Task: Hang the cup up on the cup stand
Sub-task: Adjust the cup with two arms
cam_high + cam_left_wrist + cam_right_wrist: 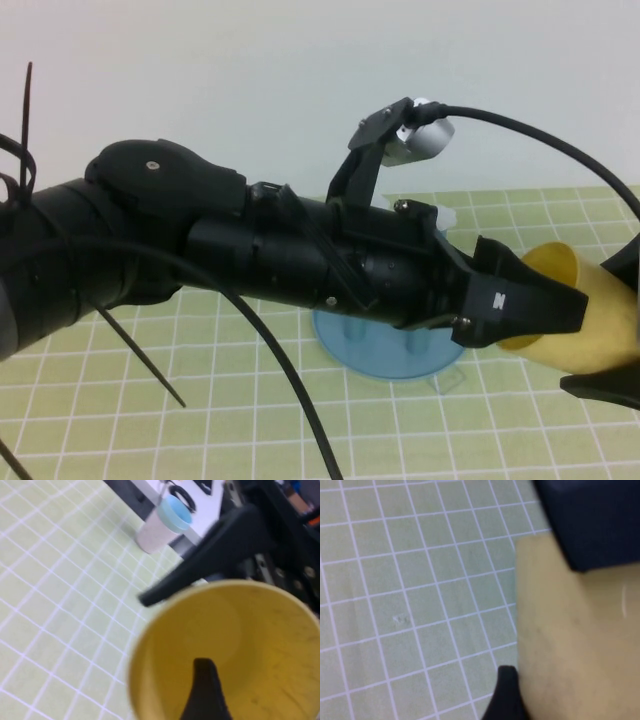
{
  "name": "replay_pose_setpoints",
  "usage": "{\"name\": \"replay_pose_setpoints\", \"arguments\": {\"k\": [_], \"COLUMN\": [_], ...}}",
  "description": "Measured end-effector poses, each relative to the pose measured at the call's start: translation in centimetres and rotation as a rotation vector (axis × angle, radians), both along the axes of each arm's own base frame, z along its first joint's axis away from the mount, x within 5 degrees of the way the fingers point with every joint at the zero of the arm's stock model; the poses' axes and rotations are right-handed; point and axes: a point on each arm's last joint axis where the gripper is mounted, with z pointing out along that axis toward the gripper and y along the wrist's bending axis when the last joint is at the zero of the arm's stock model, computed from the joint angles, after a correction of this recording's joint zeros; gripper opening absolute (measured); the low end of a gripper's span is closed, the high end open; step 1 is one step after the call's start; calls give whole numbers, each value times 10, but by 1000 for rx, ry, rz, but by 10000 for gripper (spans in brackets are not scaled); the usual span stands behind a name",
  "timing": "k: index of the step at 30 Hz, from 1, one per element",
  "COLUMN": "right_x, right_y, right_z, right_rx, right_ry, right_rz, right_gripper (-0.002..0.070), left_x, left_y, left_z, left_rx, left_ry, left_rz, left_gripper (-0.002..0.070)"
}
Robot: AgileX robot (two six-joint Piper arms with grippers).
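left tool open raised, right tool gripping

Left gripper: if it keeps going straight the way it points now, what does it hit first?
The cup. The left gripper already has one finger inside the mouth, so it would likely meet the cup's inner bottom. The right gripper holds the cup from the other side.

High view looks down over the left arm; both wrist views sit close on the cup, sharing it.
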Motion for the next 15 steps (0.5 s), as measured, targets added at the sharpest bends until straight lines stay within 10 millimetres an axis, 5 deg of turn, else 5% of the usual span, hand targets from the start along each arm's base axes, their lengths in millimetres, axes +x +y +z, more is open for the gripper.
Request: {"name": "replay_pose_setpoints", "arguments": {"k": [15], "right_x": [0], "right_y": [1], "right_z": [1], "right_rx": [12], "right_ry": [2], "right_rz": [-2], "right_gripper": [575], "left_x": [-6], "left_y": [-11], "left_z": [-3], "left_rx": [41], "left_ry": [-71], "left_rz": [28], "left_gripper": [459]}}
